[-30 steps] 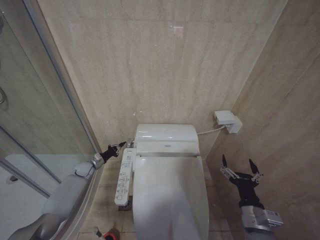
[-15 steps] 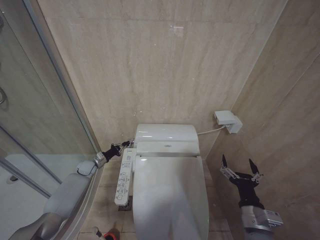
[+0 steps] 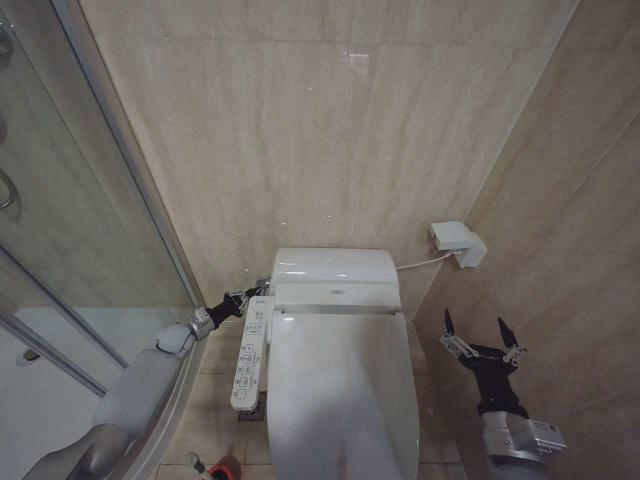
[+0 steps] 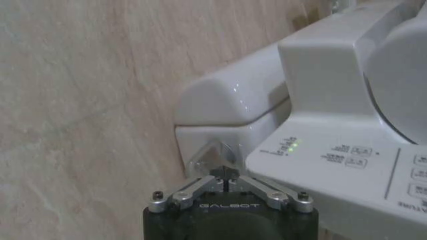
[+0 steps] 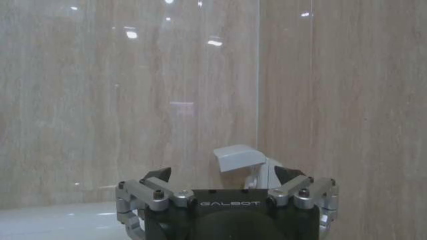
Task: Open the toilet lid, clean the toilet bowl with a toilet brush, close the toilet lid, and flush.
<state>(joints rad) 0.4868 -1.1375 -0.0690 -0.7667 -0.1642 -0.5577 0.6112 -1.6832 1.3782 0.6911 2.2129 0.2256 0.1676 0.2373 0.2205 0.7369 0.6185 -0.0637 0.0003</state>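
i see my left gripper, fingers pressed together, has crept right to the flush lever at the tank's left side, toilet lid down, so flushing looks imminent; right gripper waits spread.

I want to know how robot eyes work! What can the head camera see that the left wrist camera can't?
The head view takes in the closed toilet lid, the open right gripper beside the toilet, the wall box and the glass shower wall. The left wrist view shows green lights on the button panel and a metal flush lever. Both show the shut left gripper at the tank.
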